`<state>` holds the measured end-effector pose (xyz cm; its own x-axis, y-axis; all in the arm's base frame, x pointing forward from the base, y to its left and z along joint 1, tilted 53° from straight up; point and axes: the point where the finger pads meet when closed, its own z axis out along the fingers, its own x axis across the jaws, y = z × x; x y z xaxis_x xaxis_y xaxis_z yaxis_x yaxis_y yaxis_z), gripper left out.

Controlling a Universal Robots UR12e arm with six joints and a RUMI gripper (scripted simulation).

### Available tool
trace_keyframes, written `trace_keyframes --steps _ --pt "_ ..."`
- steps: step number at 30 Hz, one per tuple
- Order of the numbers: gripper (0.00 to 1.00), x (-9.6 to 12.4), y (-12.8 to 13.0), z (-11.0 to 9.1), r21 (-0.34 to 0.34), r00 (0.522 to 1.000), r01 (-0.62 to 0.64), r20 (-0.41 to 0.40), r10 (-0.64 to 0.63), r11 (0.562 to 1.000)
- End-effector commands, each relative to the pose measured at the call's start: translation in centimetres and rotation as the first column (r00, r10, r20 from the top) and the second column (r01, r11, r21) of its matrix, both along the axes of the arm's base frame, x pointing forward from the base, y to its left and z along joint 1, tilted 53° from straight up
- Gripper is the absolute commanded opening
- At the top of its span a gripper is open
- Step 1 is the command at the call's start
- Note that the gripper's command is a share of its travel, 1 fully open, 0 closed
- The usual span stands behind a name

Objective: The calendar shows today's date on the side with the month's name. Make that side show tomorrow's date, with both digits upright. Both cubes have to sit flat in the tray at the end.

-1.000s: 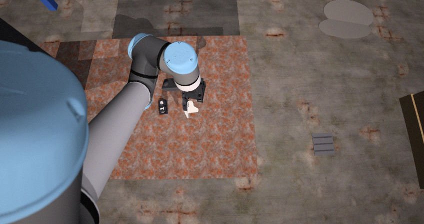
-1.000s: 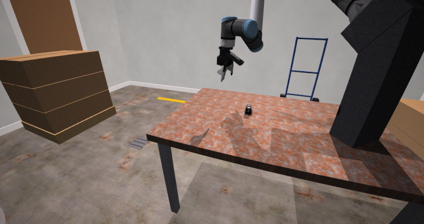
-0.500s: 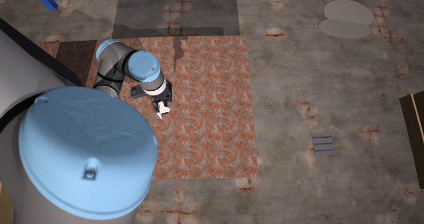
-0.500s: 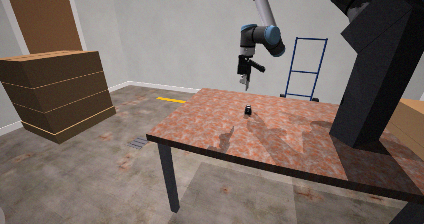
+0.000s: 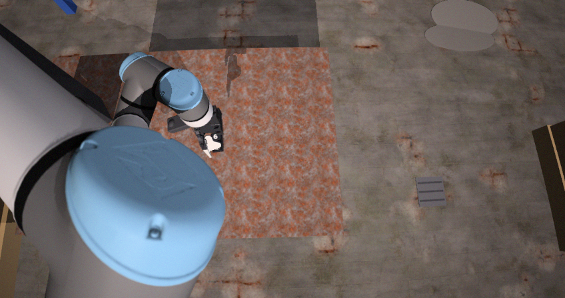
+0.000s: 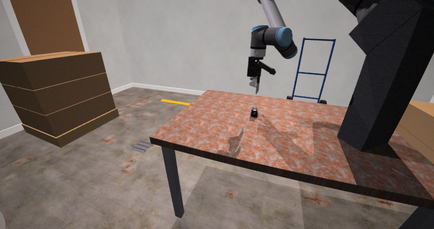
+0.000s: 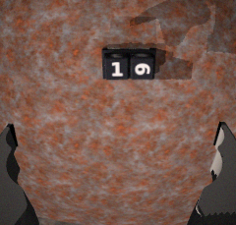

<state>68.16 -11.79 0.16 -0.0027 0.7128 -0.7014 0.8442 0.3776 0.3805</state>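
The calendar (image 7: 129,64) (image 6: 253,112) is a small black tray with two black cubes side by side, on the rust-coloured table (image 7: 118,137) (image 6: 197,126) (image 5: 277,136). In the wrist view the left cube (image 7: 116,68) shows a white 1 on top and the right cube (image 7: 143,69) a 9. In the top view only one cube top (image 5: 215,136) shows, reading as 6, behind the fingers. The side with the month's name is not visible. My gripper (image 7: 114,126) (image 6: 255,88) (image 5: 210,146) is open and empty, pointing down, well above the calendar.
The robot's black pedestal (image 6: 386,68) stands on the table's right part. A stack of cardboard boxes (image 6: 55,96) is at the left, off the table. A blue hand truck (image 6: 313,71) stands behind the table. A floor grate (image 5: 430,191) lies beyond the table edge.
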Motion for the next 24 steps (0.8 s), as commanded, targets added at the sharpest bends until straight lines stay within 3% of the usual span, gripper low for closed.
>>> trace_keyframes --steps 1,13,24 --pt "1.00 -0.27 -0.02 -0.13 0.000 1.000 -0.001 -0.003 0.001 1.000" --pt "1.00 -0.24 -0.09 -0.22 0.011 1.000 0.011 0.008 -0.011 1.000" --pt "1.00 0.13 -0.43 -0.57 0.096 0.990 0.097 0.095 -0.107 0.991"
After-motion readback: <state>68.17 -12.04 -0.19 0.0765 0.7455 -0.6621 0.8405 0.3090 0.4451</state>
